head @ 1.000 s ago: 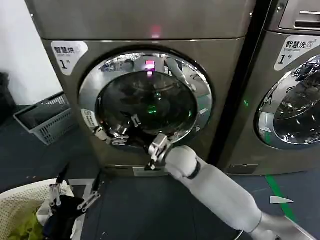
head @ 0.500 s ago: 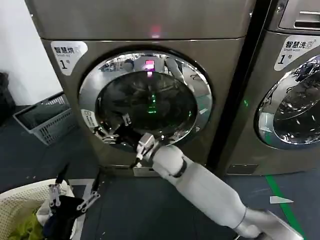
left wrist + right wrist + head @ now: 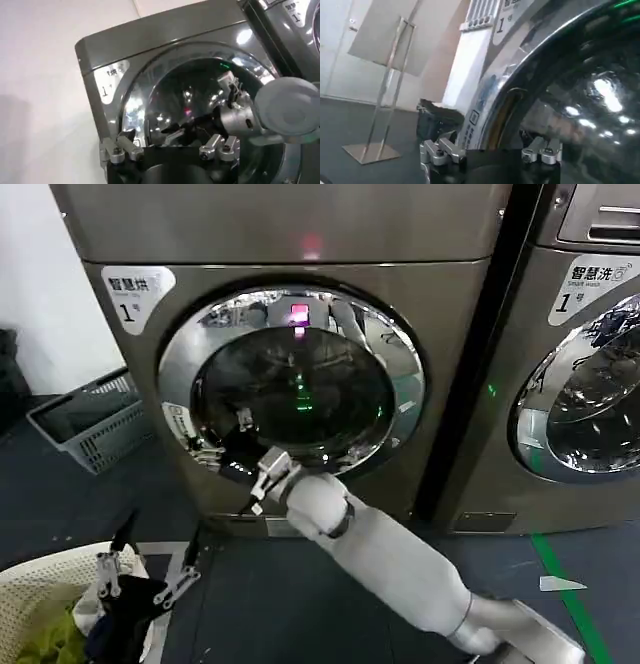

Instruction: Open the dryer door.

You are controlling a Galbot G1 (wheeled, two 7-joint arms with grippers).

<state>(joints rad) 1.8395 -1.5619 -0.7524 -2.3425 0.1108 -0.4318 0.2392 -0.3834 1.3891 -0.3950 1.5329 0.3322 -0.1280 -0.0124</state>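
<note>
Laundry rm: right end effector (image 3: 228, 446) at dryer door (image 3: 292, 384).

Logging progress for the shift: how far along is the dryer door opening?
Done: the right gripper has reached the lower left rim of the dryer door. In hand: it sits against that chrome rim; whether it has a hold, I cannot tell. Left: the door looks closed, so pulling it open remains. The left gripper waits low, beside the laundry basket.

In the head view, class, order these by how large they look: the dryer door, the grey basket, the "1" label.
1. Dryer door, largest.
2. Grey basket, partly cut off by the dryer, so its full size is unsure.
3. "1" label, smallest.
</note>
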